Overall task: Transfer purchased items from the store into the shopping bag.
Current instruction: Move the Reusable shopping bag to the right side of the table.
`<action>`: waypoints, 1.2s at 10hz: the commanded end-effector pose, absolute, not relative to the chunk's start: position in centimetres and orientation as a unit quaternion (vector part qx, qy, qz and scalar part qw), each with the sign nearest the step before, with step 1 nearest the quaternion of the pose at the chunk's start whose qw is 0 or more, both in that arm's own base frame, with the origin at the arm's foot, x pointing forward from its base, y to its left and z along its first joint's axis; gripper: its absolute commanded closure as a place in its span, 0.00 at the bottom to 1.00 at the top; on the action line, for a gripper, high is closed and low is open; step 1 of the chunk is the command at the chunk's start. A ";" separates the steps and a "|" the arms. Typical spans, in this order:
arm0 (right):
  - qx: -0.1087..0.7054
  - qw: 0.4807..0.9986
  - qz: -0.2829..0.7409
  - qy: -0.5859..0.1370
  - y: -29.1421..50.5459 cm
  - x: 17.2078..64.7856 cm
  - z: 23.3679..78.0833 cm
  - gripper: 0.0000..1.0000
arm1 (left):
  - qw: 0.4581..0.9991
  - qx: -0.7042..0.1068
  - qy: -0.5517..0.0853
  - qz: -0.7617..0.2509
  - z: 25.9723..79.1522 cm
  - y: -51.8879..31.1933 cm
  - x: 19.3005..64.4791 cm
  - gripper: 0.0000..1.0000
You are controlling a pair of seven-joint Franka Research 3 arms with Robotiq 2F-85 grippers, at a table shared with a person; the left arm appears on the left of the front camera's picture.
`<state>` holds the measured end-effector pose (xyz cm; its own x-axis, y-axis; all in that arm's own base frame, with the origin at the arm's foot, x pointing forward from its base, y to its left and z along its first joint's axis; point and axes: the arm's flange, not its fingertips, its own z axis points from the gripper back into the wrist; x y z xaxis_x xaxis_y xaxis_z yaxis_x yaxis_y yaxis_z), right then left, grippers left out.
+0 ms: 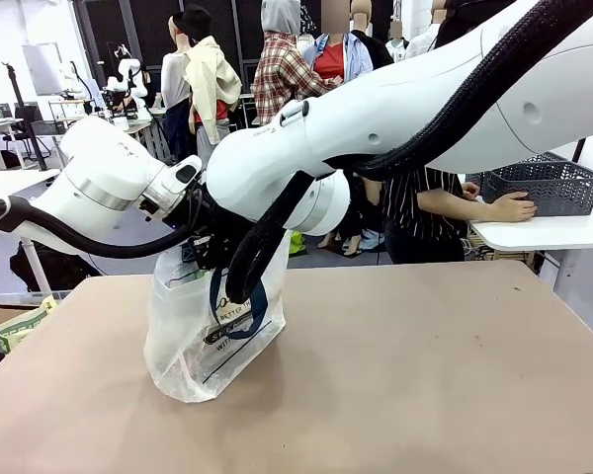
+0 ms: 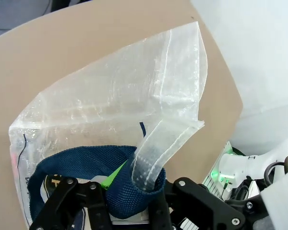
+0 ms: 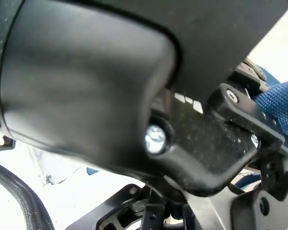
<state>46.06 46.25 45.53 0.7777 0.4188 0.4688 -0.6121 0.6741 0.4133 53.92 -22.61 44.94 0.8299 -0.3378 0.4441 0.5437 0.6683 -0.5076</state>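
Translucent clear-white plastic shopping bag (image 1: 212, 331) upright near table's (image 1: 425, 375) left edge — both white arms converge over its mouth. Left tool (image 2: 119, 201) clamped on navy strap handle (image 2: 86, 167); right tool closed, held thing hidden. Bare table rightward.

One translucent shopping bag (image 1: 212, 331) with two navy strap handles (image 2: 93, 165), one dark grey mesh basket (image 1: 544, 183) far right, two white robot arms, one person's hand (image 1: 509, 207), one brown table (image 1: 425, 375)
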 end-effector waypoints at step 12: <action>0.274 0.911 0.199 -0.236 38.9 42.4 51.8 0.00 | 0.885 -0.377 -0.175 -0.210 46.3 -20.4 53.5 1.00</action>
